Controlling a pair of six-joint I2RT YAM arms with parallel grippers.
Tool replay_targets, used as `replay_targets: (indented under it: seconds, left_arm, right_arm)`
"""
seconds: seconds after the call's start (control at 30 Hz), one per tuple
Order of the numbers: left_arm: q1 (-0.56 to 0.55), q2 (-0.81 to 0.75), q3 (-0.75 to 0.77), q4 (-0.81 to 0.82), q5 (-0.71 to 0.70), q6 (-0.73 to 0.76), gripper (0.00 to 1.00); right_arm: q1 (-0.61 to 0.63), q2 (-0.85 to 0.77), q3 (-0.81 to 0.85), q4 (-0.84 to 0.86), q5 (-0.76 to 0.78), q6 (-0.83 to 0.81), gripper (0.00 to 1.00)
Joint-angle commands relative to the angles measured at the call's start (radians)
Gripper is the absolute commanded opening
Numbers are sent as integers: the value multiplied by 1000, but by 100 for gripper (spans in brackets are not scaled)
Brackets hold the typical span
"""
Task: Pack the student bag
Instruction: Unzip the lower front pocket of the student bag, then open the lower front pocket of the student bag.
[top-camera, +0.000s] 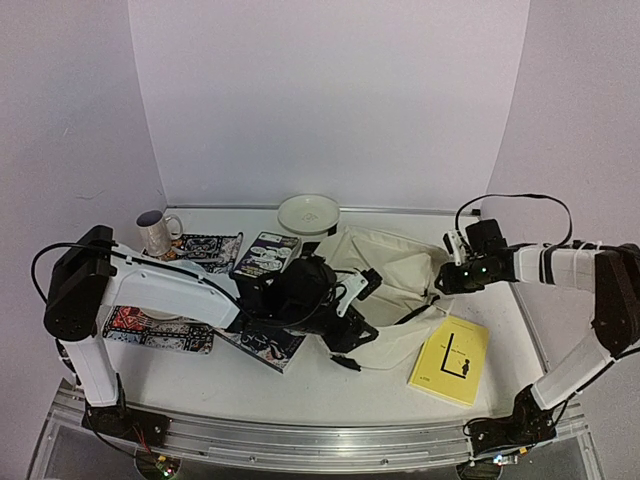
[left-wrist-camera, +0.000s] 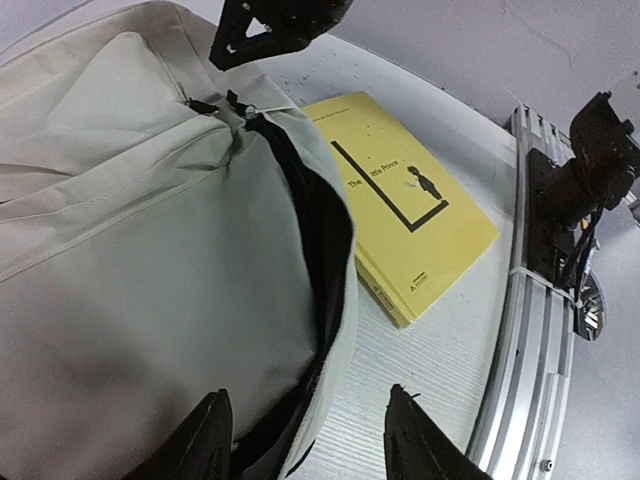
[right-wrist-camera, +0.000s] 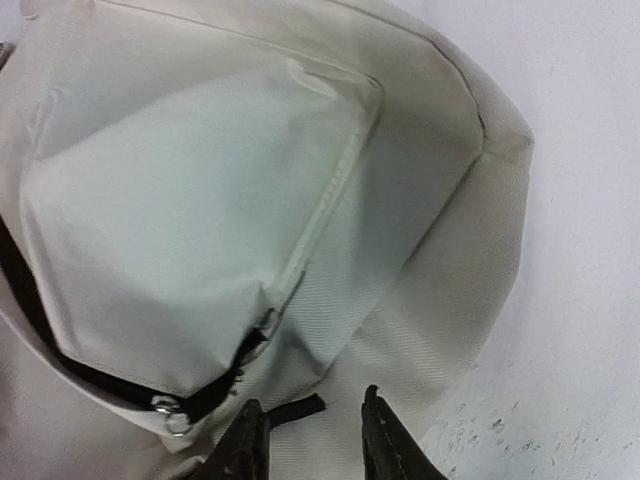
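A lab booth: plain white backdrop walls enclose a table fronted by aluminium rail.

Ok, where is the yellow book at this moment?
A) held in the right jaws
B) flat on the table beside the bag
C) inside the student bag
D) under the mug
B: the yellow book lies flat on the table, next to the student bag.

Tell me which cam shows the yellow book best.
Left wrist. The yellow book sits close up, cover drawing and title legible, lying flat on the table right beside the student bag. Top external shows its whole outline but small, cover details hard to read. Right wrist shows bag and bare table, no book.
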Motion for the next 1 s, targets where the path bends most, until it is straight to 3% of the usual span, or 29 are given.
replay_targets:
  seconds: [0.0,0.33,0.57,0.8,0.97]
  left_arm:
    - [-2,-85,0,-28,-159,-114,60]
    - [24,-191,-33,-213,-455,-429,82]
    - [148,-165,-112,-213,-321,-609,82]
    - [156,-117,-167,-122,-229,-637,73]
    - [157,-143,-247,-3,-181,-646,46]
  right_arm:
    - [105,-116,29,-72,29,-82,42]
    - [334,-164,79,-127,21,-92,62]
    - [478,-88,128,-127,24,-86,74]
    - [581,-1,175,-127,39,-83,80]
    - [649,75,207,-127,49,-87,83]
